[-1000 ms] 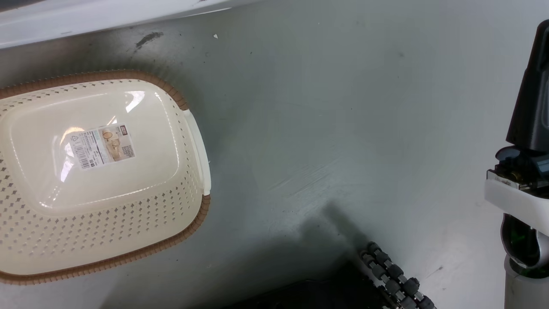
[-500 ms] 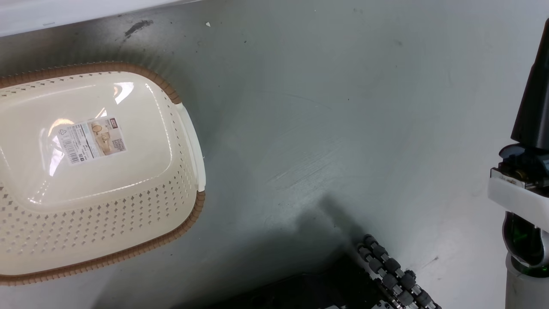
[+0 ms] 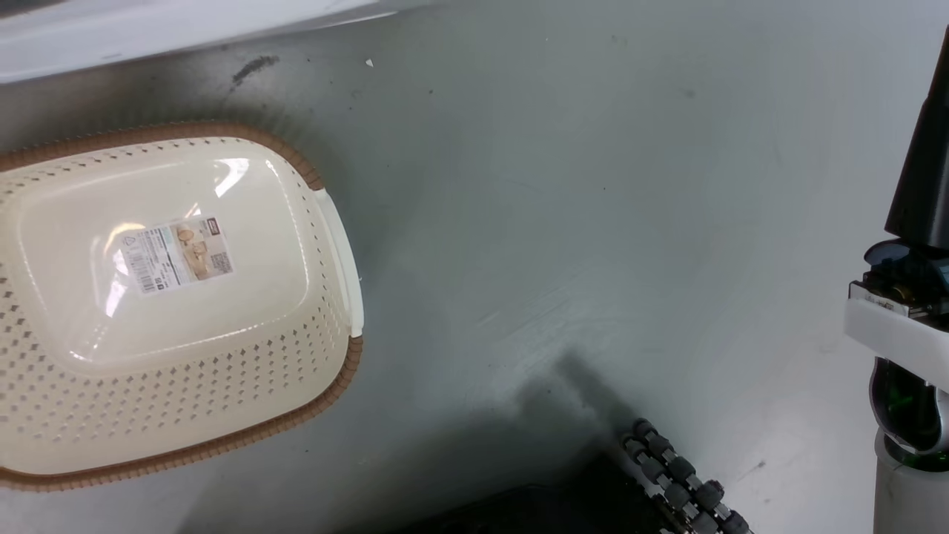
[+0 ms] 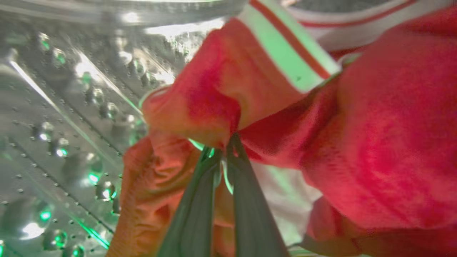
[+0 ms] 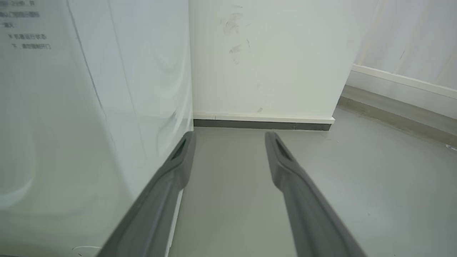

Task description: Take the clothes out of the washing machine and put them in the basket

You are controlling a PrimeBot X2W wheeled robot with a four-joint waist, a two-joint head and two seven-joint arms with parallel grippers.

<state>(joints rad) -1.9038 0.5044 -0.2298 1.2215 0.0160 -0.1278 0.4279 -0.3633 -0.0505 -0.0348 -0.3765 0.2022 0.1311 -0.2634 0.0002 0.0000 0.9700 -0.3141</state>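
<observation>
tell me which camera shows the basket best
The head view: the basket sits there nearly whole and empty, cut off at the left edge. The left wrist view looks at the red clothes in the drum, the right wrist view at a wall and floor.

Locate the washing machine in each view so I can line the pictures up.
Head view: washing machine, probably the white band along the top-left edge.
Left wrist view: its perforated steel drum on the left, behind the red clothes pinched by the left claw.
Right wrist view: glossy white panel down the left side, beside the open right claw.
Shared landmark: grey floor, meeting the machine in head and right wrist views.
</observation>
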